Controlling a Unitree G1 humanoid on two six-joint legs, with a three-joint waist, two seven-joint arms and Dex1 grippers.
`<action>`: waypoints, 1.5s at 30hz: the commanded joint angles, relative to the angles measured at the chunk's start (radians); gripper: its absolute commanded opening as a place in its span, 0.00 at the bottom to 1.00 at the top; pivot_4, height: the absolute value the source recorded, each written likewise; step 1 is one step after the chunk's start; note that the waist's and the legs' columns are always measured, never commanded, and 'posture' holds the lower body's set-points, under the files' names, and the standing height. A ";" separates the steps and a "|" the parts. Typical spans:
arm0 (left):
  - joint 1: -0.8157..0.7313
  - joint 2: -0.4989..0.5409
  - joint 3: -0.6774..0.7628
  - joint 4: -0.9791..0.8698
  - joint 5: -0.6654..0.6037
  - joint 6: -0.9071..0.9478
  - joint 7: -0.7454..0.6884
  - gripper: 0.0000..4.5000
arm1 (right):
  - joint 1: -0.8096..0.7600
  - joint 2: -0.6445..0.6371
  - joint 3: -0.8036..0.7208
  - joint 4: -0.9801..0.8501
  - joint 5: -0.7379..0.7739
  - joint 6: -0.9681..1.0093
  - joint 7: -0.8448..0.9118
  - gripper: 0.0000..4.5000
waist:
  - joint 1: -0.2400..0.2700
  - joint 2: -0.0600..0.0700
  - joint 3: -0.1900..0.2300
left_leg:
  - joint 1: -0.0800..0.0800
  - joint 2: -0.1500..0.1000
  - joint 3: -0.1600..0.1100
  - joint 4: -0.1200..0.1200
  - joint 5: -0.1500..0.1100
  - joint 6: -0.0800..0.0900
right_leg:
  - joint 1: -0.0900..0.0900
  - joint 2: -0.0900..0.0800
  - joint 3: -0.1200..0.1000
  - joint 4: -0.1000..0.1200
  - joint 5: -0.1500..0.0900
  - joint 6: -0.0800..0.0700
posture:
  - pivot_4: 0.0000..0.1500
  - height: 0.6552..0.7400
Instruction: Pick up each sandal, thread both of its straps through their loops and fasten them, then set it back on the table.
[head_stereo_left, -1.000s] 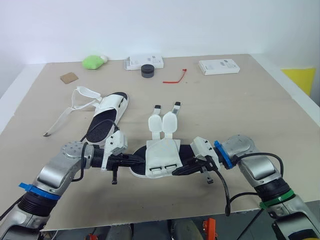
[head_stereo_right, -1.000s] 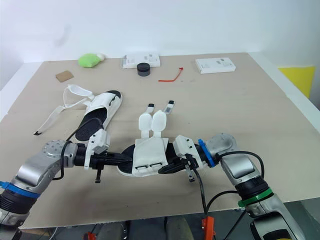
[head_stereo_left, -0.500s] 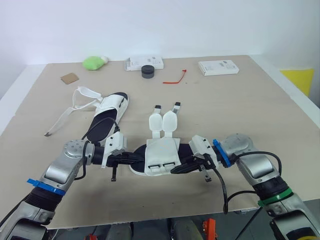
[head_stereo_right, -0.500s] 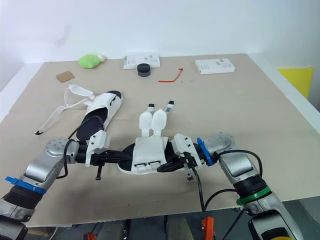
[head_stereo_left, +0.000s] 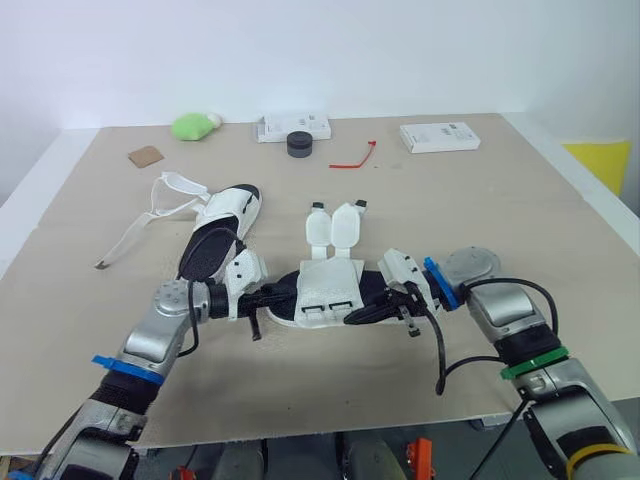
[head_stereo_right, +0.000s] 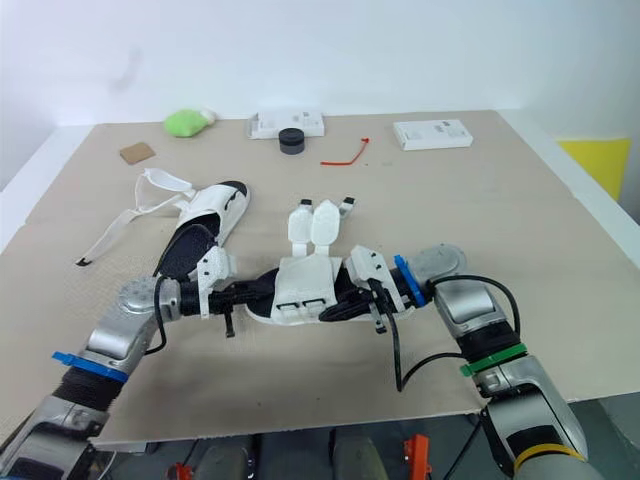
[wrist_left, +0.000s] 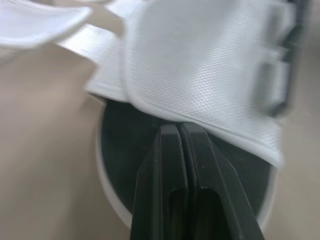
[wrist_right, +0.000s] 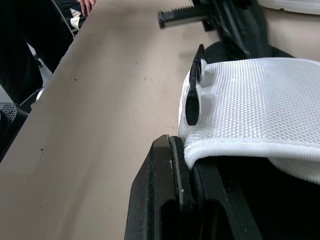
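- From the eye views, the sandal (head_stereo_left: 325, 292) lies near the table's (head_stereo_left: 500, 200) front edge with its long axis left to right. I cannot tell which end is the toe.
- Its two straps (head_stereo_left: 347, 222) lie loose, pointing away from me.
- My left pincer (head_stereo_left: 280, 298) meets one end and my right pincer (head_stereo_left: 356, 317) the other.
- In the left wrist view my fingers are pressed together, tips on the black sole (wrist_left: 125, 135) at the white flap's (wrist_left: 200, 60) edge.
- In the right wrist view my fingers are also together under the flap's hem, and black loops (wrist_right: 194, 100) show.
- The second sandal (head_stereo_left: 215, 240) lies to the left, slanting away.
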 joint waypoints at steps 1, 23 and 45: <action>0.023 0.025 -0.006 0.022 0.045 0.003 -0.003 0.02 | -0.020 0.007 -0.012 -0.002 0.012 -0.011 0.035 0.00 | 0.000 0.000 0.000 | 0.000 0.000 0.000 0.000 0.000 0.000 | 0.000 0.000 0.000 0.000 0.000 0.000 | 1.00 1.00; -0.009 -0.015 -0.021 0.176 0.038 -0.102 -0.112 0.02 | 0.017 0.003 -0.021 -0.053 0.019 0.010 0.021 0.00 | 0.002 0.000 -0.009 | 0.002 0.000 0.001 -0.001 0.002 0.001 | 0.003 0.001 0.003 0.000 -0.001 -0.001 | 1.00 1.00; -0.144 -0.098 -0.060 0.402 0.092 -0.282 -0.313 0.02 | 0.055 0.003 -0.034 -0.127 0.027 0.044 -0.003 0.00 | 0.004 -0.001 -0.010 | 0.000 -0.002 0.001 -0.002 0.003 0.000 | 0.002 0.002 0.007 -0.001 -0.002 -0.001 | 1.00 1.00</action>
